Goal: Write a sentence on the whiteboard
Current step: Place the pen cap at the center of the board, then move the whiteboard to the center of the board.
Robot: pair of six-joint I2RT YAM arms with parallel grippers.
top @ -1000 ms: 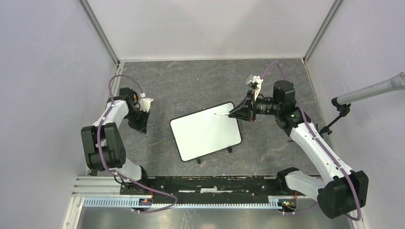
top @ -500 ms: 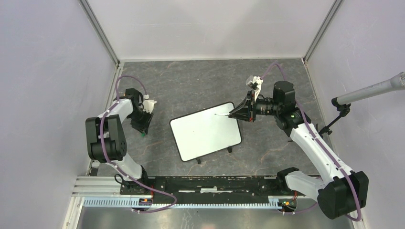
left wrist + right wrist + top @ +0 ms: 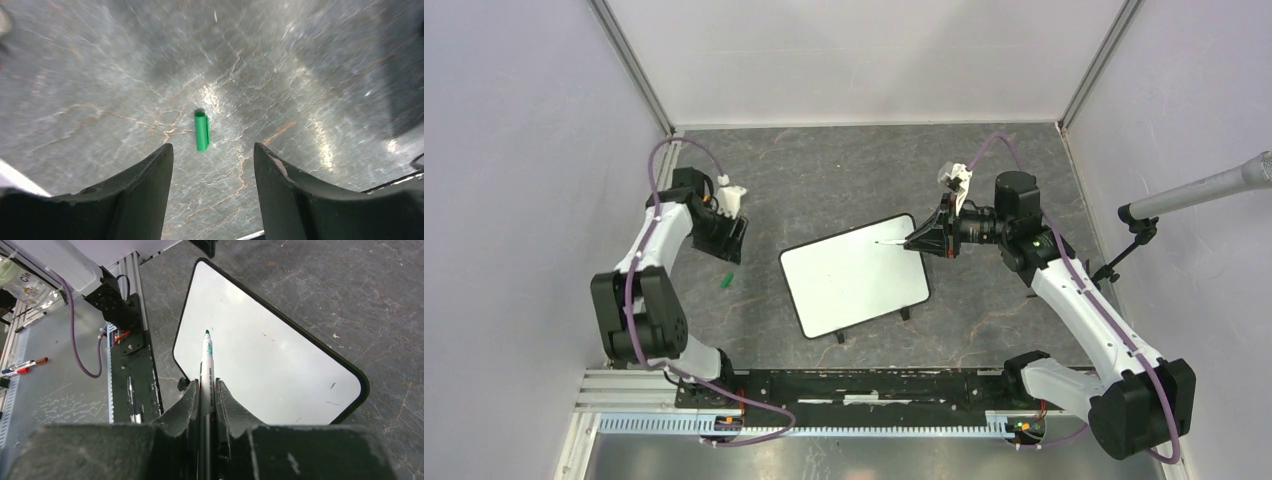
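Pinching a marker [image 3: 206, 360] between the 2 pressed-in fingers of the right claw [image 3: 206, 388], with the uncapped tip aimed at the whiteboard [image 3: 849, 285] near its far edge; still well above the board. Lying flat and a little askew in the middle of the table [image 3: 824, 170], blank white all over, with no sentence on it yet. Over on the left, well apart from the board, hovering with the left claw [image 3: 213, 156] spread and empty above a small green cap [image 3: 202, 131] on the bare table. Judging from that, right at the start of the writing step, with 0 words down. Calling next for a light press of the tip onto the surface, then slow, even strokes across the top line. Worth keeping the pressure gentle, since nothing seems to pin the board down and a hard push would probably slide it.
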